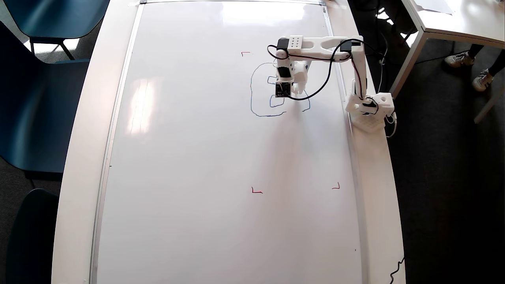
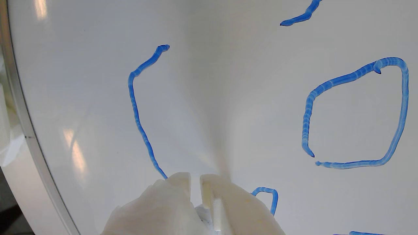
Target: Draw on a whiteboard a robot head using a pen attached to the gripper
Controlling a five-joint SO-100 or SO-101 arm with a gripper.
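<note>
The whiteboard [image 1: 197, 157] covers most of the table. Near its upper right is the robot head [image 1: 251, 90], a thin blue rounded outline open on its right side, with a small box [image 1: 276, 101] inside. My white gripper [image 1: 294, 88] hangs over the drawing's right part and hides some of it. In the wrist view the gripper [image 2: 195, 178] enters from the bottom, its fingers shut with no pen between them. A closed blue box [image 2: 403, 107] lies to the right, a long curved stroke [image 2: 134, 107] to the left.
Red corner marks [image 1: 245, 53] [image 1: 256, 191] [image 1: 336, 187] sit on the board. The arm's base [image 1: 371, 108] stands on the table's right edge. Blue chairs [image 1: 39, 98] are on the left, another table [image 1: 453, 19] and someone's shoes [image 1: 457, 59] at upper right.
</note>
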